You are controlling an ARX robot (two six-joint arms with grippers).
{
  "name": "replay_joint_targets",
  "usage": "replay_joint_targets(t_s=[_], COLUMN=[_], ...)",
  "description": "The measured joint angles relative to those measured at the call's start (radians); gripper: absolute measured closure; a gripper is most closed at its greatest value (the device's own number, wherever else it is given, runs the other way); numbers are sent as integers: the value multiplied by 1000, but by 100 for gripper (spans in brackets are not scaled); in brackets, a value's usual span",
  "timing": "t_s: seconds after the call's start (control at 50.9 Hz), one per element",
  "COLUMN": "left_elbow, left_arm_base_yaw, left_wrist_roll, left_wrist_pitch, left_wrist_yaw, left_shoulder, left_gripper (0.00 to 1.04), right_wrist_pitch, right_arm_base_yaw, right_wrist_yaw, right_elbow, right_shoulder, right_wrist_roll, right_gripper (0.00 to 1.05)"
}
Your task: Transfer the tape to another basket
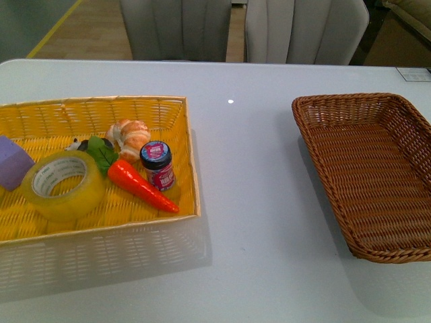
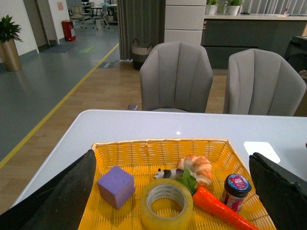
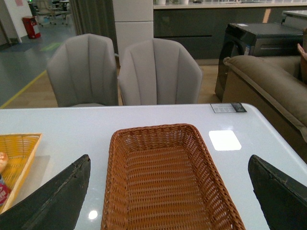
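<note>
Tape [image 1: 62, 185] lies flat, core upward, near the yellow basket's [image 1: 101, 102] middle, accessible from above. Left tool [image 2: 172, 154], jaws wide, faces it; right tool [image 3: 169, 158], likewise wide, faces the brown basket [image 1: 350, 98].

We see a glossy, pale grey-white tabletop [image 1: 256, 222]. Near its left edge the yellow basket [image 1: 101, 111] is a bright yellow weave with a paler straw-coloured rim. In it, the tape [image 1: 62, 185] is translucent yellowish with a white inner core, and the block [image 1: 12, 161] is plain lilac-purple. The carrot [image 1: 141, 185] is glossy orange-red with dark green leaves. The jar [image 1: 157, 165] has a dark blue lid and a pink-magenta label. The croissant [image 1: 131, 134] is golden tan with cream patches, and the panda figure [image 2: 165, 173] is black and white. Near the tabletop's right edge the brown basket [image 1: 377, 182] is reddish-brown wicker in close horizontal ribs. Beyond the far edge the chairs [image 1: 303, 30] are light grey.
</note>
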Motion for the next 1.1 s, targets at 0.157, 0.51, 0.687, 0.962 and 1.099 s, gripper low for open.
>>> replay_joint_targets(t_s=[0.157, 0.51, 0.687, 0.962, 1.099], left_elbow=[0, 0, 0, 0, 0], left_arm_base_yaw=[0, 0, 0, 0, 0], left_wrist_roll=[0, 0, 0, 0, 0], left_wrist_pitch=[0, 0, 0, 0, 0], left_wrist_yaw=[0, 0, 0, 0, 0], left_shoulder=[0, 0, 0, 0, 0], left_gripper=[9, 9, 9, 9, 9], right_wrist_pitch=[0, -88, 246, 358, 350], right_arm_base_yaw=[0, -274, -351, -347, -319], right_wrist_yaw=[0, -596, -531, -340, -288], right_elbow=[0, 166, 305, 571, 679], right_shoulder=[0, 626, 1072, 1664, 1822], right_wrist_roll=[0, -242, -305, -309, -280], right_gripper=[9, 9, 9, 9, 9])
